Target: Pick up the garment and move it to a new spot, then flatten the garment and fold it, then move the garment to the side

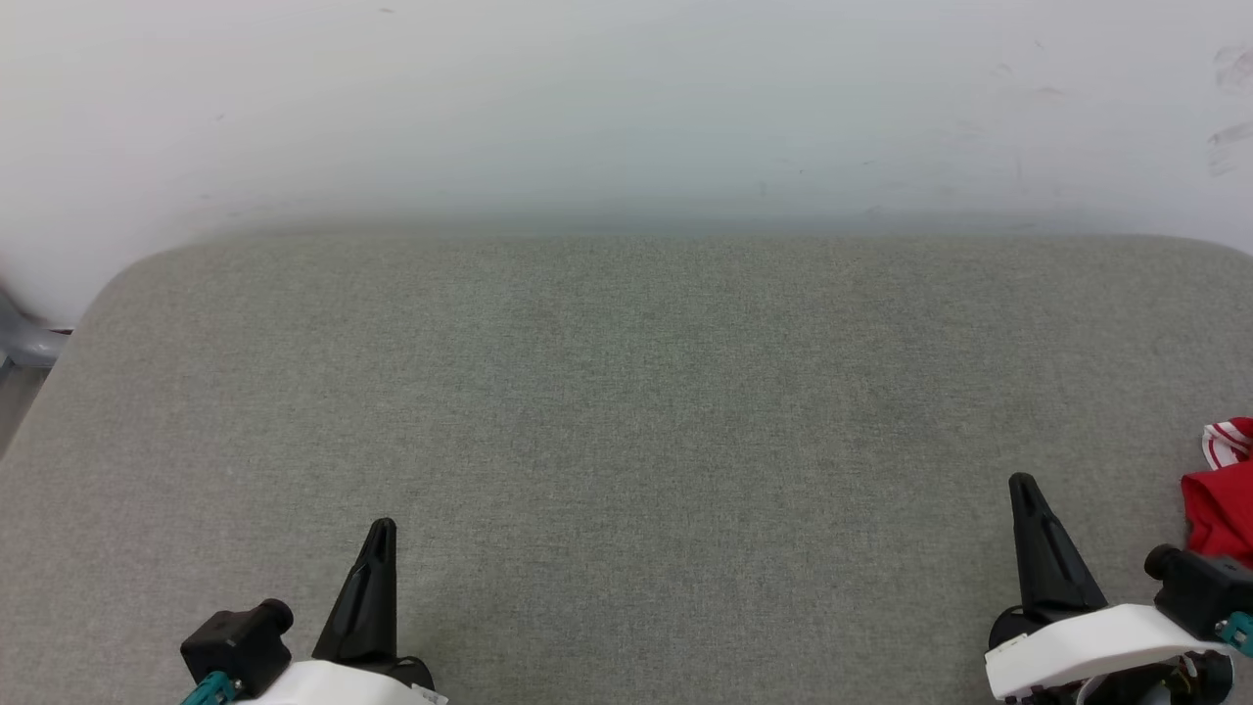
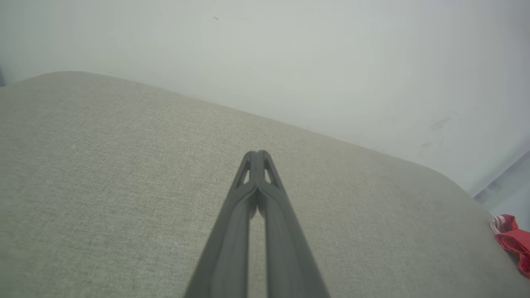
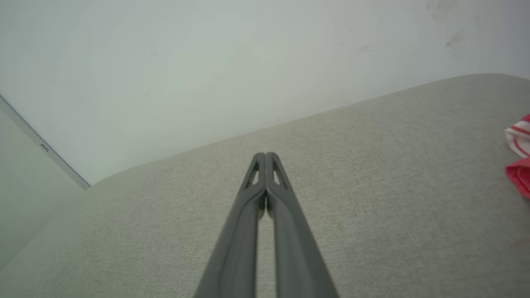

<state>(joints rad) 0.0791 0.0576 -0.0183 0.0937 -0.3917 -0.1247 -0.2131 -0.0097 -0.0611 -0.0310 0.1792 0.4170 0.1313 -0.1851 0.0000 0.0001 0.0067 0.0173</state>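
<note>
The garment (image 1: 1219,499) is a red cloth with a red-and-white striped trim, lying at the far right edge of the head view and cut off by the frame. It also peeks in as red garment (image 2: 511,238) and garment (image 3: 519,159) at the right edge of both wrist views. My left gripper (image 1: 382,529) is at the lower left, shut with nothing in it; its tips (image 2: 257,154) meet above bare fabric. My right gripper (image 1: 1023,482) is at the lower right, just left of the garment and apart from it, shut and empty, tips (image 3: 265,155) together.
A grey fabric-covered surface (image 1: 626,441) with rounded far corners spreads across the head view. A pale wall (image 1: 626,108) rises behind it. At the left edge, a grey object (image 1: 24,338) sits beside the surface's corner.
</note>
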